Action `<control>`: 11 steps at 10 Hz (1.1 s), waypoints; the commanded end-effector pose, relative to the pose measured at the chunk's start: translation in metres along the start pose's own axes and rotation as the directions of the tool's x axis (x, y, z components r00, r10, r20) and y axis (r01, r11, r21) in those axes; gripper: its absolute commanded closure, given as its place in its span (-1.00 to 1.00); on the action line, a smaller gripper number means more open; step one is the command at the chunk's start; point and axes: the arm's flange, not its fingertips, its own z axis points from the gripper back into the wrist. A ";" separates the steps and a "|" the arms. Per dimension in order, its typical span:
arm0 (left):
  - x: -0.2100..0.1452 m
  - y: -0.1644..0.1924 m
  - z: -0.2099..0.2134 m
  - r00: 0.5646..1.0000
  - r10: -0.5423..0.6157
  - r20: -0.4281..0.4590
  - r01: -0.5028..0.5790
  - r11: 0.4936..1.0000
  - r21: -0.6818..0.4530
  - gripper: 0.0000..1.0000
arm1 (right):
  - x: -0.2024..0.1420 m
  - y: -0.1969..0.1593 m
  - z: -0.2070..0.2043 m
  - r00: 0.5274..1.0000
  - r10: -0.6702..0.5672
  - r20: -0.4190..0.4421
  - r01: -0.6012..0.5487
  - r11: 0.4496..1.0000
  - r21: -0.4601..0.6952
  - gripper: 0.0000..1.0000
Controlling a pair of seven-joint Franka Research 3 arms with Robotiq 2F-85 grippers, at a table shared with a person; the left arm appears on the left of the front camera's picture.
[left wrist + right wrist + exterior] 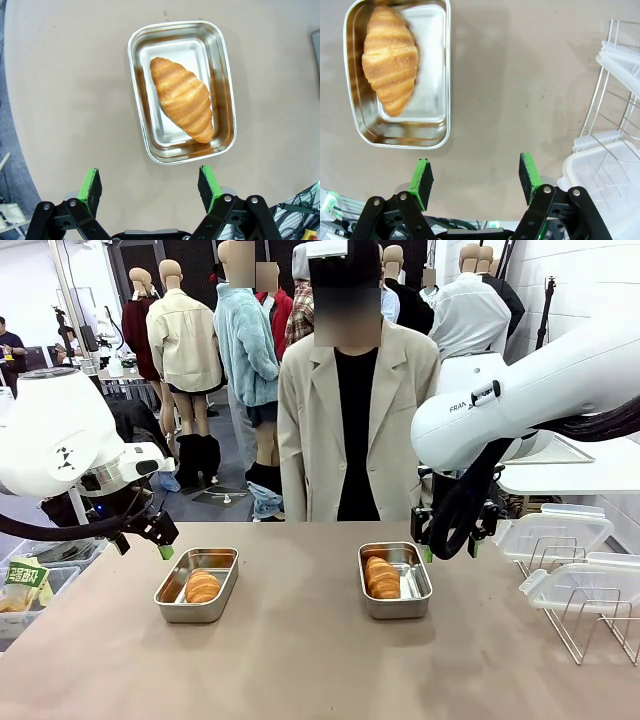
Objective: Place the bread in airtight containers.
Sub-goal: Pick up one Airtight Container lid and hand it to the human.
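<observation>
The left gripper is hanging wide and empty, a croissant lying diagonally in the steel tin just ahead of its fingertips, while the right gripper is hovering equally wide and empty, its croissant sitting in the second tin ahead, off past the finger farther from the wire rack. Both tins are standing uncovered and the clear lids are resting on that rack beside the right gripper, so a thin-edge pinch is likely risking a slipping lid or a snagged wire. Only "FRAN" is reading clearly, on the right arm.
</observation>
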 end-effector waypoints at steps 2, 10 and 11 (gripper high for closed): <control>0.001 -0.001 -0.001 1.000 0.016 0.008 -0.016 1.000 0.006 -1.00 | 0.004 0.003 0.001 1.000 -0.017 0.005 0.017 1.000 -0.004 -0.72; 0.001 -0.001 -0.001 1.000 0.016 0.008 -0.016 1.000 0.006 -1.00 | 0.004 0.003 0.001 1.000 -0.017 0.005 0.017 1.000 -0.004 -0.72; 0.001 -0.001 -0.001 1.000 0.016 0.008 -0.016 1.000 0.006 -1.00 | 0.000 0.000 0.000 1.000 0.000 0.000 0.000 1.000 0.000 -0.72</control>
